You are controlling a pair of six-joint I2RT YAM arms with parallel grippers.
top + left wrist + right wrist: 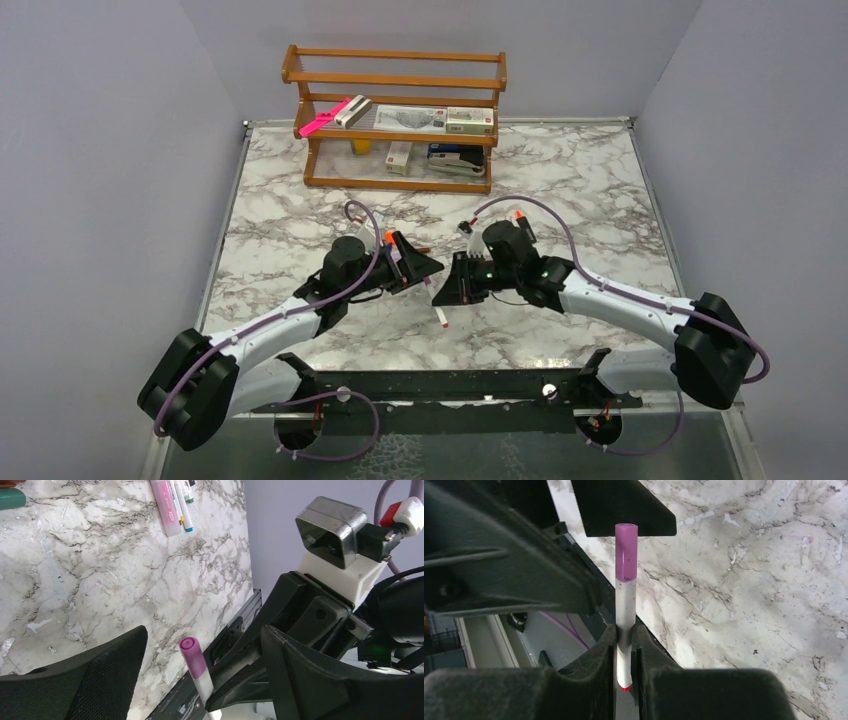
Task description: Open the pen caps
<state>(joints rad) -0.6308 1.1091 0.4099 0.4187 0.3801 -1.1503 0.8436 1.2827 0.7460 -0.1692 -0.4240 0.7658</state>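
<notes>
A slim white-barrelled pen [625, 605] with a lilac-pink pen cap [626, 552] stands between the two arms over the marble table [560, 180]. My right gripper [625, 635] is shut on the white barrel low down, with the red end poking out below the pads. My left gripper [200, 675] is open. Its two black fingers [80, 680] stand wide on either side of the cap [192, 655] without touching it. In the top view both grippers [415, 265] [462, 282] meet mid-table, and the pen's red-tipped end [441, 316] hangs below them.
More markers with blue and green caps [186, 510] and a pink highlighter [166, 507] lie together on the marble. A teal object [10, 499] lies apart. A wooden rack [400, 120] with small boxes and a long pink item [325, 118] stands at the back.
</notes>
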